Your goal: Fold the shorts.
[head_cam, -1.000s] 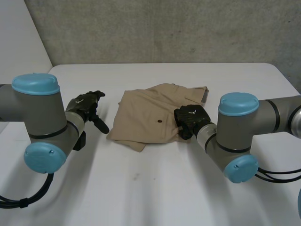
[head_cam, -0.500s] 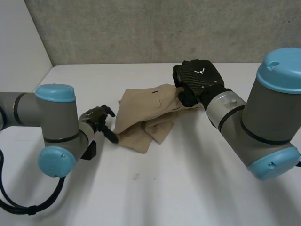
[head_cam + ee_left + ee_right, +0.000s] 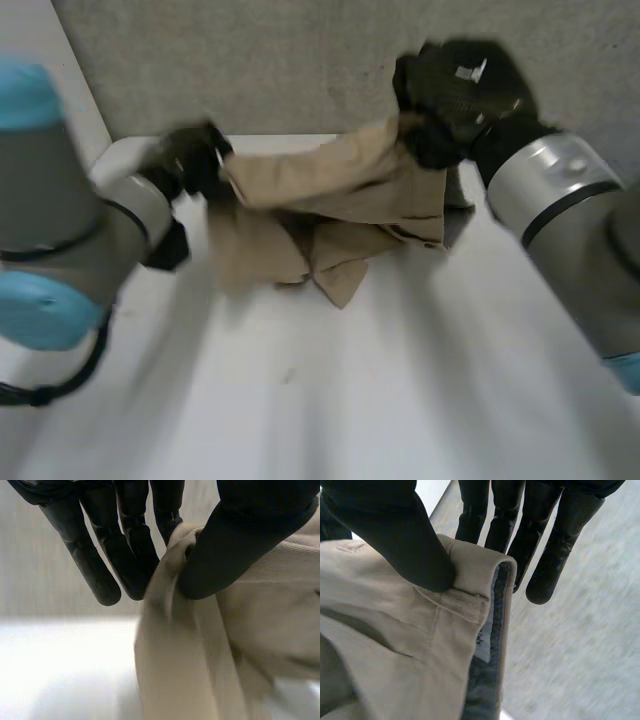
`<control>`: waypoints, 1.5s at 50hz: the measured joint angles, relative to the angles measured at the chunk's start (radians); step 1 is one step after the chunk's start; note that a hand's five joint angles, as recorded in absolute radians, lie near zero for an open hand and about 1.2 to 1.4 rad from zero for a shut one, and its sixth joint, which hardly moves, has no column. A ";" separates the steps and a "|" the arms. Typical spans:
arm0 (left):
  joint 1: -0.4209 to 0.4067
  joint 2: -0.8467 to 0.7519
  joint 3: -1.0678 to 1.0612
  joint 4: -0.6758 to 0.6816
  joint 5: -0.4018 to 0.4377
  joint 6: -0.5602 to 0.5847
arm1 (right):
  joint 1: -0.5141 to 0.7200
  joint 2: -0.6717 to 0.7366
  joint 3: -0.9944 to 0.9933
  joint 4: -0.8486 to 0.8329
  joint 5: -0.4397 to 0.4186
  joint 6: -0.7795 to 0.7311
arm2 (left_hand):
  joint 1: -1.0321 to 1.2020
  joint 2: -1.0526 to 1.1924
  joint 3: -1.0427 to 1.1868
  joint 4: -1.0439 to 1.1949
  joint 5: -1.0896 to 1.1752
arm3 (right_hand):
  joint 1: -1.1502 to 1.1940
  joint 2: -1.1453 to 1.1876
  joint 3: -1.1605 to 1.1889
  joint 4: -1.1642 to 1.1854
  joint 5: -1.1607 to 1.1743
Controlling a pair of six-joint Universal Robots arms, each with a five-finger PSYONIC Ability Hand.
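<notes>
The tan shorts (image 3: 330, 200) hang over the white table (image 3: 400, 380), stretched between both hands, with the lower part drooping in folds onto it. My left hand (image 3: 185, 158) grips their left end; in the left wrist view its thumb (image 3: 240, 535) pinches the cloth (image 3: 225, 645) against the fingers (image 3: 125, 540). My right hand (image 3: 455, 90) holds the right end, raised higher. Seen from the right wrist, the thumb (image 3: 390, 535) presses the waistband (image 3: 470, 595) against the fingers (image 3: 520, 525).
A grey wall (image 3: 280, 60) stands behind the table's far edge. Both grey arms (image 3: 560, 200) reach in from the sides, over the table's near half.
The left hand closed on the shorts' left end and rose with it. The right hand lifted its end higher, so the shorts' upper part left the table and now hangs between both hands.
</notes>
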 measured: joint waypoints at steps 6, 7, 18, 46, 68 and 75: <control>-0.004 0.331 0.008 -0.002 0.002 0.176 | -0.002 -0.147 -0.045 0.005 0.004 -0.029 | 0.000 0.001 0.000 0.002 0.000 | 0.009 0.000 0.005 0.000 0.000; -0.005 0.369 0.013 -0.001 0.004 0.192 | -0.002 -0.164 -0.051 0.006 0.005 -0.030 | 0.000 0.001 0.000 0.004 0.000 | 0.009 0.000 0.005 0.000 0.000; -0.004 0.555 0.076 0.009 0.076 0.256 | -0.045 -0.313 -0.141 0.077 0.038 -0.030 | 0.000 0.004 0.004 0.004 0.000 | 0.009 0.000 0.005 0.000 0.000; 0.036 -0.452 0.286 0.327 0.082 0.364 | -0.087 0.525 -0.282 -0.125 0.171 -0.138 | 0.000 0.006 0.005 0.005 0.000 | -0.205 -0.244 -0.215 -0.231 -0.201; 0.057 -0.338 0.142 0.660 0.065 0.371 | -0.086 0.352 -0.130 -0.115 0.019 -0.224 | -0.941 -0.992 -0.975 -0.987 -0.924 | -0.757 -0.958 -0.962 -0.958 -0.910; 0.081 -0.248 -0.006 0.569 0.066 0.371 | -0.121 0.283 -0.024 0.046 -0.145 -0.234 | -0.941 -0.992 -0.975 -0.987 -0.924 | -0.756 -0.957 -0.961 -0.957 -0.910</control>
